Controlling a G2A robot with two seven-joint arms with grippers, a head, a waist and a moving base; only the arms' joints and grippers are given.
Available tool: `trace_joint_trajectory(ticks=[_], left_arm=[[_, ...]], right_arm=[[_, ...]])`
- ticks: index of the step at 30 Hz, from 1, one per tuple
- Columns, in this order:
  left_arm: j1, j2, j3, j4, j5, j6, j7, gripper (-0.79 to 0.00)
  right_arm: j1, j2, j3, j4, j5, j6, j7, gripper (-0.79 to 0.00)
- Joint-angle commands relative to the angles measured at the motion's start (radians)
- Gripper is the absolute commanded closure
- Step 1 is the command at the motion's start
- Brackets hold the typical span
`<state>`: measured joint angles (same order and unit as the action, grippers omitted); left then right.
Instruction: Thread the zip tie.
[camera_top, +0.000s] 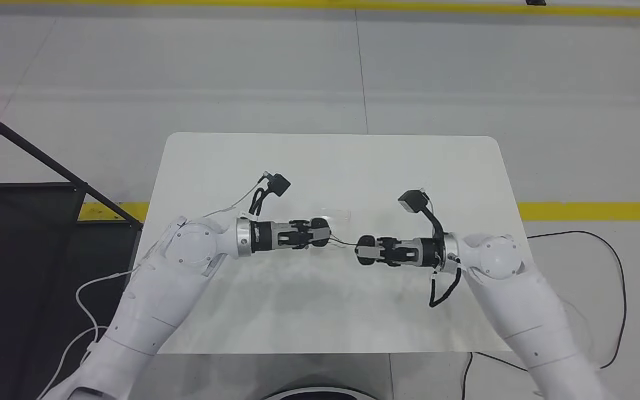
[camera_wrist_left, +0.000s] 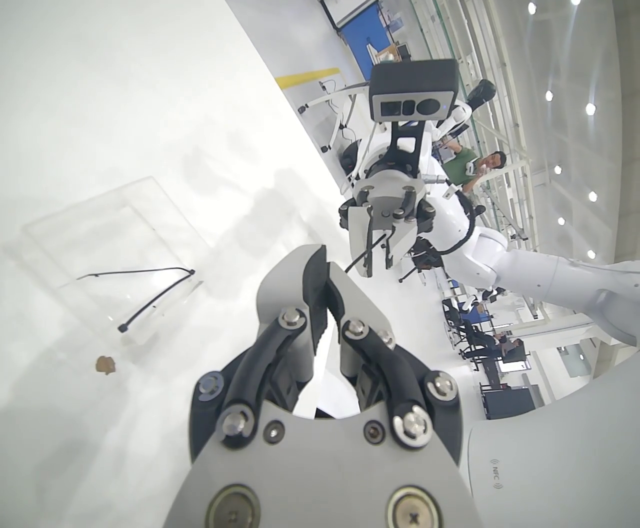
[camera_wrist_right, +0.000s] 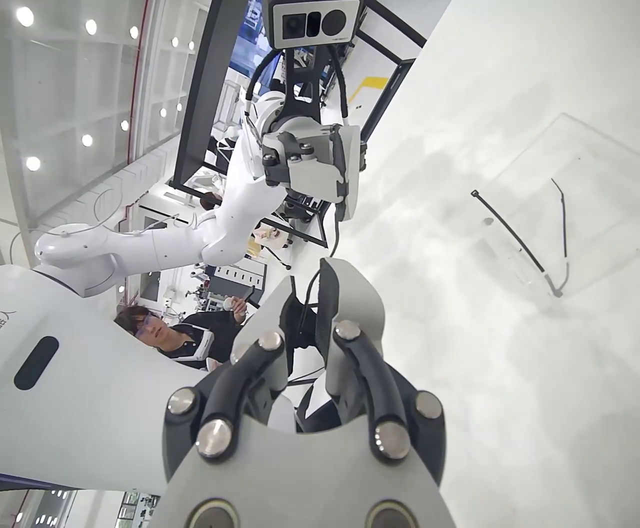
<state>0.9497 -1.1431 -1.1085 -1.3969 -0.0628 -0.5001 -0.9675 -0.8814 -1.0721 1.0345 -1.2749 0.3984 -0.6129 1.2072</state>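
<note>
1. Both arms meet over the middle of the white, smooth bench (camera_top: 250, 160), their tips nearly nose to nose and raised off its surface.
2. The zip tie (camera_top: 343, 240) is a thin black plastic strip hanging in the air between them, bowed in a shallow curve from one tip to the other.
3. The left end effector (camera_top: 325, 233) has two broad grey fingers lined with ridged black pads (camera_wrist_left: 314, 280). The pads are pinched together at the tip, with one end of the zip tie caught between them.
4. The right end effector (camera_top: 362, 248) is built the same, with bolted black linkages behind the fingers. Its fingers are drawn in close around the other stretch of the zip tie, which runs down between the pads. From where I stand it is not yet clamped, and a gap shows near the tips.
5. On the bench beside the arms sits a clear tray (camera_wrist_left: 100, 225), flat, square-cornered and glassy.
6. One spare tie lies in the clear tray, slender and black, folded like a bent elbow. It has its small blocky head at the far end.
7. A small brown crumb (camera_wrist_left: 105, 365), rough and irregular, rests on the bench just outside the clear tray.
</note>
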Motion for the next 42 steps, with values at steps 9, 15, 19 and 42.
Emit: trace_joint_trajectory(ticks=[9, 15, 19, 42], left_arm=[[-0.006, 0.003, 0.008, 0.003, -0.013, -0.014, -0.015, 0.0], [-0.007, 0.005, 0.011, 0.003, -0.011, -0.017, -0.019, 0.0], [-0.006, 0.007, 0.012, 0.0, -0.01, -0.02, -0.016, 0.0], [-0.003, 0.013, 0.019, -0.01, -0.033, 0.0, 0.011, -0.785]], right_arm=[[0.016, 0.009, -0.025, 0.018, 0.018, 0.0, 0.0, -0.148], [0.025, 0.012, -0.037, 0.029, 0.034, 0.0, 0.0, -0.154], [0.03, 0.014, -0.044, 0.033, 0.037, -0.003, -0.003, -0.142], [0.051, 0.024, -0.077, 0.049, 0.043, -0.013, -0.013, 0.0]])
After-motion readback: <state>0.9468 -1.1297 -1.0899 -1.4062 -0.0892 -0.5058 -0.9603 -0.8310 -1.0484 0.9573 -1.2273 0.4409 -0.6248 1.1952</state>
